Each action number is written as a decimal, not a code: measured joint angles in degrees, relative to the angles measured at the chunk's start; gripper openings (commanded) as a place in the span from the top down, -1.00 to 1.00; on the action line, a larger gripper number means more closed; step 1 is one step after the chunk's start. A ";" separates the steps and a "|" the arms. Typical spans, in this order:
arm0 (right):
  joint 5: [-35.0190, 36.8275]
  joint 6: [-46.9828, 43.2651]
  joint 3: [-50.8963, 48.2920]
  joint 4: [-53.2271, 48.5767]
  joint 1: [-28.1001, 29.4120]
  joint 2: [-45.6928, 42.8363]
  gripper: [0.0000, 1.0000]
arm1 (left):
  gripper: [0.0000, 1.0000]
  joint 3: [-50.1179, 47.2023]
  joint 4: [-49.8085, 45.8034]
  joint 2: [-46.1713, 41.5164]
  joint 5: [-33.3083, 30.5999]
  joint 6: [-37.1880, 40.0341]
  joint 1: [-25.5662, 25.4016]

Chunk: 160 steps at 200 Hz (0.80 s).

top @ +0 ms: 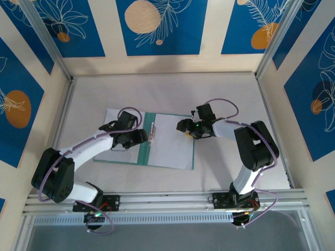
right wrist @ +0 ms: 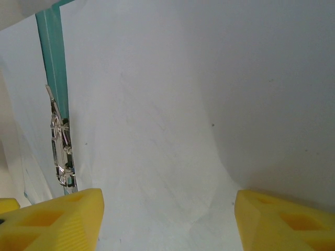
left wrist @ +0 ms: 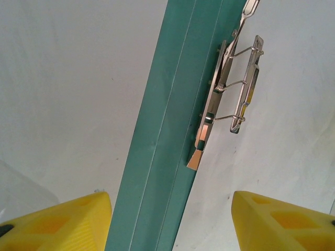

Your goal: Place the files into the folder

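Folder (top: pixel 143 151) is lying open on the table (top: pixel 230 94), with its teal spine (left wrist: pixel 162 130) running alongside the metal clip (top: pixel 152 133). The files are lying flat either side of the clip: one white sheet (top: pixel 175 144) on the right arm's side, the other (top: pixel 116 123) on the left arm's side. They look to be sitting on the folder already, so I'm reading this step as seating them and closing up.

Left jaws are hovering over the spine just beside the clip, yellow fingertips (left wrist: pixel 68 219) standing well apart and gripping nothing. Right jaws are hovering over the right-hand sheet, away from the clip, also standing apart and empty.

Doing it well:
- One arm should be pinning the paper near the clip while the other is working.
- Thin sheets are going to slide, so light, flat contact.
- Getting under a cover edge means approaching from the side far from the clip.

In the way: the clip's wire is standing proud of the spine, a snag risk for either fingertip. The sheet is shading darker far from the clip in the right wrist view; can't tell whether that's curl or shadow. The left arm is crowding the clip.
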 measured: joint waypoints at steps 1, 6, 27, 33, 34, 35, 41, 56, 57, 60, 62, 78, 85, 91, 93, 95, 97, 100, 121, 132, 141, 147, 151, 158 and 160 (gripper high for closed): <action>0.00 0.00 0.02 0.00 0.00 0.04 -0.35 | -0.24 0.00 0.04 0.00 0.00 0.00 0.00; 0.02 -0.07 0.15 0.02 0.00 0.28 -0.35 | -0.24 0.02 0.15 0.00 0.02 0.00 0.00; 0.20 -0.17 0.50 -0.02 -0.02 1.14 -0.35 | -0.24 0.00 0.68 0.00 0.11 0.00 0.00; 0.24 -0.17 0.61 0.00 -0.02 1.18 -0.35 | -0.24 0.00 0.72 0.00 0.17 0.00 0.00; 0.31 -0.17 0.63 0.02 -0.02 1.18 -0.35 | -0.24 0.00 0.74 0.00 0.20 0.00 0.00; 0.31 -0.17 0.66 0.02 -0.02 1.20 -0.36 | -0.24 0.00 0.74 0.00 0.22 0.00 0.00; 0.37 -0.20 0.76 0.00 -0.02 1.29 -0.36 | -0.24 0.00 0.74 0.00 0.28 0.00 0.00; 0.39 -0.20 1.03 0.00 -0.02 1.55 -0.36 | -0.24 0.00 0.74 0.00 0.42 0.00 0.00; 0.39 -0.20 1.05 0.00 -0.02 1.57 -0.35 | -0.24 0.00 0.74 0.00 0.42 0.00 0.00; 0.42 -0.20 1.07 0.02 -0.02 1.60 -0.35 | -0.24 0.00 0.74 0.00 0.42 0.00 0.00; 0.42 -0.20 1.11 0.00 -0.02 1.62 -0.35 | -0.24 0.00 0.74 0.00 0.42 0.00 0.00; 0.42 -0.24 1.40 0.00 -0.02 1.88 -0.35 | -0.24 0.00 0.74 0.00 0.44 0.00 0.00; 0.39 -0.33 1.49 0.00 -0.02 1.92 -0.35 | -0.24 0.00 0.74 0.00 0.44 0.00 0.00; 0.39 -0.39 1.55 -0.02 -0.02 1.92 -0.36 | -0.24 0.00 0.74 0.00 0.44 0.00 0.00; 0.39 -0.39 1.55 -0.02 -0.02 1.92 -0.36 | -0.24 0.00 0.74 0.00 0.44 0.00 0.00; 0.42 -0.39 1.57 -0.02 -0.02 1.92 -0.35 | -0.24 0.00 0.74 0.00 0.44 0.00 0.00; 0.42 -0.39 1.57 -0.02 -0.02 1.92 -0.36 | -0.24 0.00 0.74 0.00 0.44 0.00 0.00; 0.42 -0.42 1.57 -0.02 -0.02 1.95 -0.35 | -0.24 0.00 0.74 0.00 0.44 0.00 0.00; 0.44 -0.66 1.60 -0.13 -0.02 1.95 -0.36 | -0.24 0.00 0.76 0.02 0.52 0.00 0.00; 0.46 -0.81 1.60 -0.22 -0.02 1.92 -0.36 | -0.24 0.00 0.76 0.11 0.66 0.00 0.00; 0.46 -0.83 1.60 -0.28 -0.02 1.92 -0.36 | -0.24 0.00 0.74 0.22 0.83 0.00 0.02; 0.48 -0.85 1.60 -0.35 -0.02 1.92 -0.35 | -0.24 0.00 0.76 0.22 0.94 0.00 0.04; 0.48 -0.90 1.60 -0.42 -0.02 1.92 -0.35 | -0.24 0.00 0.76 0.22 1.05 0.00 0.04; 0.48 -1.03 1.64 -0.48 -0.02 1.92 -0.35 | -0.24 0.02 0.76 0.24 1.05 0.00 0.04; 0.48 -1.07 1.66 -0.52 -0.02 1.92 -0.35 | -0.24 0.00 0.76 0.22 1.05 0.00 0.07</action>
